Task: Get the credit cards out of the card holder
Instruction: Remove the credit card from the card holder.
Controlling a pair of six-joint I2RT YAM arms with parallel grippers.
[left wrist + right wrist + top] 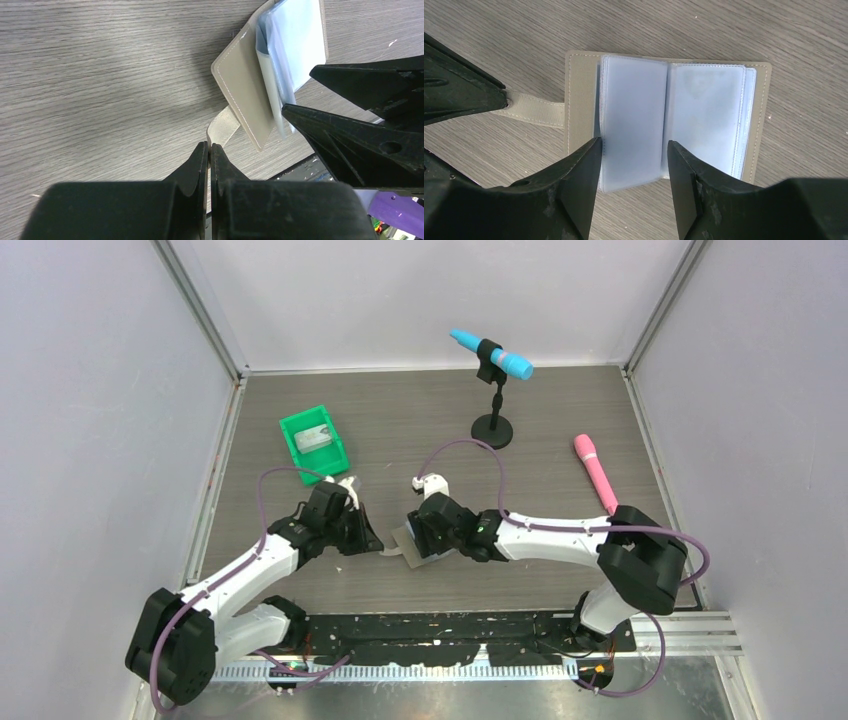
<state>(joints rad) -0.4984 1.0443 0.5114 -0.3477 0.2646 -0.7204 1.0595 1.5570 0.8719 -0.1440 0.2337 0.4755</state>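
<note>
The card holder (pixel 576 95) is held open above the table, grey cover down and pale blue pockets (pixel 634 115) up; it also shows in the top view (pixel 404 546). My left gripper (pixel 210 147) is shut on the holder's grey tab (pixel 223 127), also seen in the right wrist view (pixel 536 110). My right gripper (pixel 634 150) is open, its fingers either side of the near edge of the left pocket leaf. I see no card sticking out of the pockets. A greyish flat thing (pixel 313 438), perhaps cards, lies in the green bin (pixel 335 445).
A blue microphone (pixel 492 353) on a black stand (pixel 492 428) is at the back centre. A pink microphone (pixel 596 472) lies at the right. The green bin is at the back left. Walls enclose the table on three sides.
</note>
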